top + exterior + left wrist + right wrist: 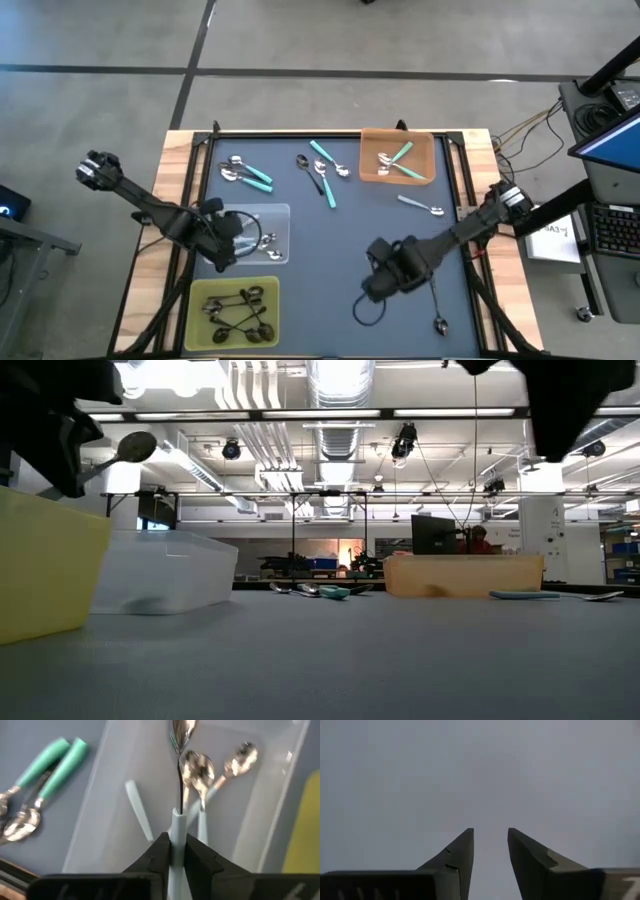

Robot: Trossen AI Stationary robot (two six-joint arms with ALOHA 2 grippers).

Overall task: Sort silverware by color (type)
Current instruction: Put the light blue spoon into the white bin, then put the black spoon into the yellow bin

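- The desk [340, 250] has a dark blue-grey top with a wooden edge on the left and right sides.
- The orange tray [397, 157] stands at the far right of the desk, and it holds a teal-handled spoon and some other spoons.
- The clear tray [262, 232] stands at the left, and four pale blue spoons [200, 785] lie inside it.
- The yellow tray [232, 312] stands at the near left, just beside the clear tray, and it holds the dark metal spoons [240, 310].
- The left claw [174, 851] hangs over the clear tray and is clamped on the handle of a pale blue spoon [176, 827]; the bowl of this spoon points away from the claw.
- The right claw [490, 845] is over the bare desk at the near middle; its fingers [462, 852] stand apart and nothing is between them.
- Two teal spoons [248, 173] lie at the far left of the desk, beside the clear tray.
- More spoons, teal and dark [322, 172], lie at the far middle.
- One pale blue spoon on the desk [420, 206] lies at the right, near the orange tray.
- One dark spoon [438, 318] lies at the near right, close to the right arm.
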